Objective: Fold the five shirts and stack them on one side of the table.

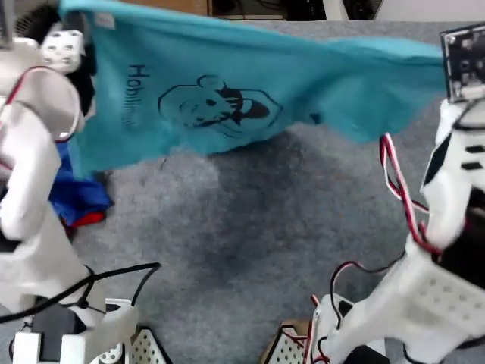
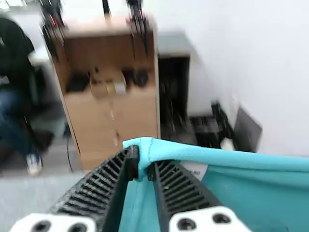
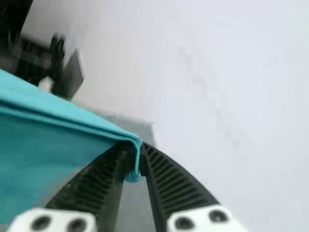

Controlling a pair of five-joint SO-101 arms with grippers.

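Top camera first: the teal shirt [image 1: 227,83] is up in the air, spread wide across the top of the frame, print facing us. The left arm [image 1: 34,189] has it at the upper left and the right arm [image 1: 447,220] at the upper right. Its lower edge sags toward the grey surface [image 1: 250,235]; whether it touches, I cannot tell. At the left edge, partly behind the left arm, lies a blue and red bundle of cloth [image 1: 76,196], which looks rumpled rather than folded.

Over to the left wrist: the left jaws are clenched on a corner of the teal shirt [image 2: 145,147], and the cloth runs off to the lower right. A wooden cabinet [image 2: 108,92] stands in the room behind.

Right wrist now: the right jaws are pinching the shirt's [image 3: 58,145] other top corner at centre frame, and the fabric stretches away to the left.

Where does that leave us? By my reading, this shirt is only spread out and no fold has been made in it. I can see no tidy stack anywhere, so most of the job looks to be ahead.
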